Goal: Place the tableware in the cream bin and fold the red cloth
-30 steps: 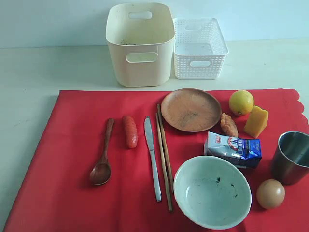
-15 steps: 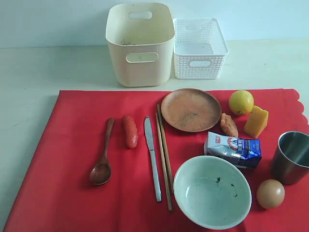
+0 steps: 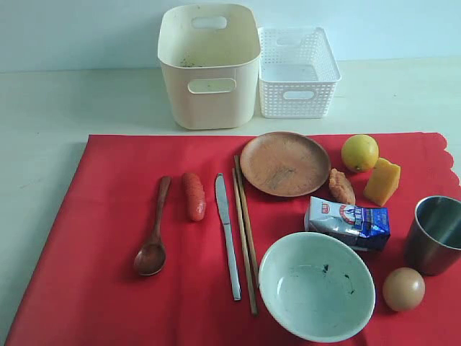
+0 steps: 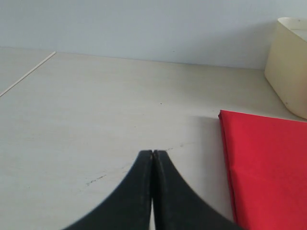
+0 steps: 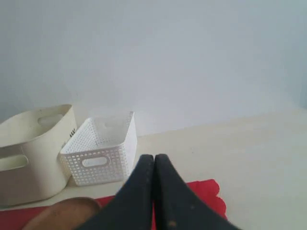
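Note:
The red cloth (image 3: 108, 238) lies flat on the table. On it rest a brown plate (image 3: 284, 163), a wooden spoon (image 3: 154, 232), a steel knife (image 3: 227, 234), chopsticks (image 3: 245, 231), a pale bowl (image 3: 316, 285) and a steel cup (image 3: 435, 234). Behind the cloth stands the cream bin (image 3: 209, 65). Neither gripper shows in the exterior view. My left gripper (image 4: 152, 153) is shut and empty over bare table beside the cloth's edge (image 4: 268, 167). My right gripper (image 5: 154, 157) is shut and empty, facing the cream bin (image 5: 29, 153) and the plate (image 5: 62, 213).
A white lattice basket (image 3: 297, 72) stands right of the cream bin. Food lies on the cloth: a sausage (image 3: 193, 195), a lemon (image 3: 359, 152), a yellow wedge (image 3: 382, 181), a fried piece (image 3: 341, 186), a milk carton (image 3: 348, 222) and an egg (image 3: 403, 288).

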Controlling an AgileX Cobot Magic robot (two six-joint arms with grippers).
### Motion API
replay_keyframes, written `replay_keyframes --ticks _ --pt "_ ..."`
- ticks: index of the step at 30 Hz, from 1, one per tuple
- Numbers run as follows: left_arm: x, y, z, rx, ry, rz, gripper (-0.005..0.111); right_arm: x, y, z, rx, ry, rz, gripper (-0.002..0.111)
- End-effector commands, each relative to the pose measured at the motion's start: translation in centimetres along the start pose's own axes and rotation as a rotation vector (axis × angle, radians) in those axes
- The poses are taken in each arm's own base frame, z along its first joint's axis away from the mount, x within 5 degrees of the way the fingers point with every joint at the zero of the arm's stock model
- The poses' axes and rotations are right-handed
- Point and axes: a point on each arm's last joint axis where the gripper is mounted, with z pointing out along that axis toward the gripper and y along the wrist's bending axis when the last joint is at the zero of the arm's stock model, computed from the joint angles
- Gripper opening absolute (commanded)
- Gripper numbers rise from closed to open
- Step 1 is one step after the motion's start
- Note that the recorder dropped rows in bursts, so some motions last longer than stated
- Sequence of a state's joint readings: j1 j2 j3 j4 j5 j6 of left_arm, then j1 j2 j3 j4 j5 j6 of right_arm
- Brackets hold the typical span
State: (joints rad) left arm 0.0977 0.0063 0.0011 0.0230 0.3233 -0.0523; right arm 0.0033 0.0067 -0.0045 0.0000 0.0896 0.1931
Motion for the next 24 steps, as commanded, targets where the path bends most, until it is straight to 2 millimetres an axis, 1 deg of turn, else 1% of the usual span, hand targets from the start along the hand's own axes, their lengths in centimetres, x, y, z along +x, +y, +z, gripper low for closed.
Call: replay_keyframes --ticks 1,5,10,14,15,18,19,22,24 --pt "-0.1 0.0 -0.1 -0.003 -0.012 -0.005 0.002 -0.5 0.1 -0.1 -0.009 -0.069 -0.017 0.000" --pt "-0.1 0.0 -0.1 -0.003 -0.012 -0.005 0.002 -1.1 0.2 -0.1 -0.023 -0.134 -0.006 0.000" --pt "-0.1 0.0 -0.1 -0.003 -0.012 -0.005 0.002 -2.0 0.2 -0.3 -0.040 -0.241 0.094 0.000" --pt "-0.1 0.0 -0.1 -0.003 -0.012 -0.005 0.002 -2.7 0.0 -0.5 -0.042 -0.312 0.235 0.000" --pt "-0.1 0.0 -0.1 -0.003 -0.012 -0.005 0.002 -2.8 -0.1 -0.5 -0.045 -0.330 0.304 0.000" --pt "-0.1 0.0 -0.1 -0.003 -0.012 -0.005 0.002 -2.9 -0.2 -0.6 -0.062 -0.340 0.470 0.000" --pt "-0.1 0.0 -0.1 -0.003 -0.012 -0.005 0.002 -3.1 -0.2 -0.6 -0.069 -0.344 0.496 0.000" --pt "-0.1 0.0 -0.1 -0.003 -0.012 -0.005 0.002 -4.3 0.3 -0.8 -0.083 -0.331 0.490 0.000" --pt "-0.1 0.0 -0.1 -0.003 -0.012 -0.005 0.002 -5.2 0.7 -0.9 -0.086 -0.277 0.472 0.000"
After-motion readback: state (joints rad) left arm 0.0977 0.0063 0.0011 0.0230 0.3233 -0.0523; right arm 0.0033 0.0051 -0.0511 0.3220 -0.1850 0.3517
